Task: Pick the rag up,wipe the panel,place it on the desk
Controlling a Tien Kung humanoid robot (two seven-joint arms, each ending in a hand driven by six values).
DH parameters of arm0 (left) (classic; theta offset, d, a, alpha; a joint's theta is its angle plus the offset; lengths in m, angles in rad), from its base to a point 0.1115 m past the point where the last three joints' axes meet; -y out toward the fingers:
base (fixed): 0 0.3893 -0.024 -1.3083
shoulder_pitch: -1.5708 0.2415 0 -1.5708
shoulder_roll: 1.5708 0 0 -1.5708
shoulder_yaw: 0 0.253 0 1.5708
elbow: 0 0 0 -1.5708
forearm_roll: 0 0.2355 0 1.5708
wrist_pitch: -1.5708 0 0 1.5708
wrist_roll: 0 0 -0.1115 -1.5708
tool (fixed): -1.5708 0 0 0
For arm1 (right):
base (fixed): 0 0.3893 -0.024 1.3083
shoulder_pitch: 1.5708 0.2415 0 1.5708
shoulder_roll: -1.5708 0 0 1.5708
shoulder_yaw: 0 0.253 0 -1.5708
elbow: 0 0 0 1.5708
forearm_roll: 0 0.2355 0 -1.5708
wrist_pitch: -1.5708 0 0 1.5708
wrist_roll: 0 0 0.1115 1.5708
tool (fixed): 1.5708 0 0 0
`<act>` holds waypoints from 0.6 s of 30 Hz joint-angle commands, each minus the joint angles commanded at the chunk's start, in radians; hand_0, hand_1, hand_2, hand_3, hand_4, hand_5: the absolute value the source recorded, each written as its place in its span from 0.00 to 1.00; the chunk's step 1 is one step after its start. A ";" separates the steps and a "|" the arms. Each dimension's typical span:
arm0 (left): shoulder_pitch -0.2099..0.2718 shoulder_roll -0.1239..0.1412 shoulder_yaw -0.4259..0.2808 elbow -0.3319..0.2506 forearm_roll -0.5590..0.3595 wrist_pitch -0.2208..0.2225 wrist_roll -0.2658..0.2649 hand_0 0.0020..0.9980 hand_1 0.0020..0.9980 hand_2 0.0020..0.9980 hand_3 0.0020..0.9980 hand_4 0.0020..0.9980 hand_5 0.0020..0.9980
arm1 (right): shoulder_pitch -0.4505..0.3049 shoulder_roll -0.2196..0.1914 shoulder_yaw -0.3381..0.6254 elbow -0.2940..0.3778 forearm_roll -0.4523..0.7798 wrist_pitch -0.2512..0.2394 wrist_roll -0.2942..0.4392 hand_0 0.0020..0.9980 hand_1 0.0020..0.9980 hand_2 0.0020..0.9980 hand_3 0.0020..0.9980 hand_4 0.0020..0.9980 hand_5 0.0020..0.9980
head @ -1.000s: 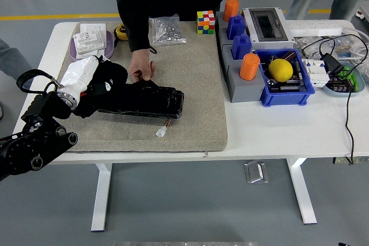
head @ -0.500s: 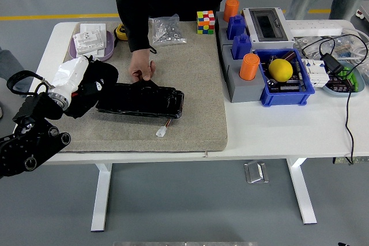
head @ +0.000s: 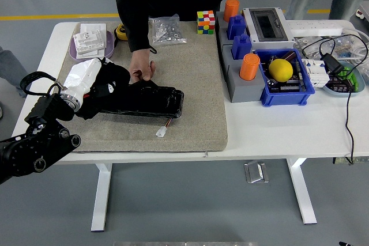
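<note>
**Counted on the table**

One black panel (head: 141, 101) on one beige mat (head: 190, 84). One black rag (head: 104, 84) under one robot hand (head: 86, 82). One person's hand (head: 141, 68) on the panel. Two orange cylinders (head: 249, 66), two blue blocks (head: 241, 46). One yellow ball (head: 281, 69), one colour cube (head: 205, 21), one bag of screws (head: 166, 30), one blue bin (head: 304, 87).

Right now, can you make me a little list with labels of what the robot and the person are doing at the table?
robot hand: left robot hand, white-wrapped, presses a black rag on the panel's left end
panel: black panel lies flat on the beige mat
person: a hand steadies the panel's far edge
other arm: right one not in view
nearby: blue bin with a yellow ball, right of the mat
</note>
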 joint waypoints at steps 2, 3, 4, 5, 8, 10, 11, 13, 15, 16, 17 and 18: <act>-0.008 -0.006 0.010 -0.002 -0.002 0.000 0.001 0.30 0.17 0.67 0.67 0.35 0.00 | 0.000 -0.001 -0.002 0.000 0.001 0.001 0.000 0.78 0.64 0.71 0.66 1.00 0.55; -0.012 -0.009 0.016 -0.005 -0.003 0.001 0.001 0.30 0.17 0.67 0.67 0.35 0.00 | 0.000 -0.002 -0.003 -0.001 0.000 0.001 -0.001 0.78 0.64 0.71 0.66 1.00 0.55; -0.015 -0.012 0.021 -0.007 -0.005 0.001 0.001 0.30 0.17 0.67 0.67 0.35 0.00 | -0.001 -0.002 -0.002 -0.001 0.001 0.001 -0.001 0.78 0.64 0.71 0.66 1.00 0.55; -0.017 -0.014 0.025 -0.008 -0.005 0.000 0.002 0.30 0.17 0.67 0.67 0.35 0.00 | -0.001 -0.003 -0.003 -0.001 0.001 0.001 -0.001 0.78 0.64 0.71 0.66 1.00 0.55; -0.027 -0.027 0.046 -0.014 -0.009 0.001 0.004 0.30 0.17 0.67 0.67 0.35 0.00 | 0.000 -0.004 -0.005 -0.001 0.001 0.002 -0.001 0.78 0.64 0.71 0.66 1.00 0.55; -0.031 -0.035 0.058 -0.018 -0.011 0.001 0.005 0.30 0.17 0.67 0.67 0.35 0.00 | 0.000 -0.005 -0.005 -0.001 0.002 0.002 -0.001 0.78 0.64 0.71 0.66 1.00 0.55; -0.035 -0.040 0.067 -0.020 -0.012 0.001 0.005 0.30 0.17 0.67 0.67 0.35 0.00 | 0.001 -0.006 -0.005 -0.001 0.001 0.003 -0.001 0.78 0.64 0.71 0.66 1.00 0.55; -0.039 -0.047 0.078 -0.022 -0.015 0.002 0.006 0.30 0.17 0.67 0.67 0.35 0.00 | 0.002 -0.007 -0.006 -0.001 0.002 0.003 0.000 0.78 0.64 0.71 0.66 1.00 0.55; -0.044 -0.057 0.091 -0.026 -0.018 0.002 0.007 0.29 0.17 0.67 0.67 0.35 0.00 | 0.003 -0.007 -0.009 -0.001 0.002 0.003 0.000 0.78 0.64 0.71 0.66 1.00 0.55; -0.046 -0.060 0.095 -0.027 -0.018 0.002 0.008 0.29 0.17 0.67 0.67 0.35 0.00 | 0.003 -0.008 -0.010 -0.001 0.002 0.003 0.000 0.78 0.64 0.71 0.66 1.00 0.55; -0.048 -0.064 0.101 -0.030 -0.019 0.002 0.009 0.29 0.17 0.67 0.67 0.35 0.00 | 0.003 -0.008 -0.010 -0.001 0.003 0.003 0.000 0.78 0.64 0.71 0.66 1.00 0.55; -0.051 -0.067 0.109 -0.034 -0.019 0.002 0.009 0.29 0.17 0.67 0.67 0.35 0.00 | 0.004 -0.008 -0.011 -0.001 0.003 0.003 0.000 0.78 0.64 0.71 0.66 1.00 0.55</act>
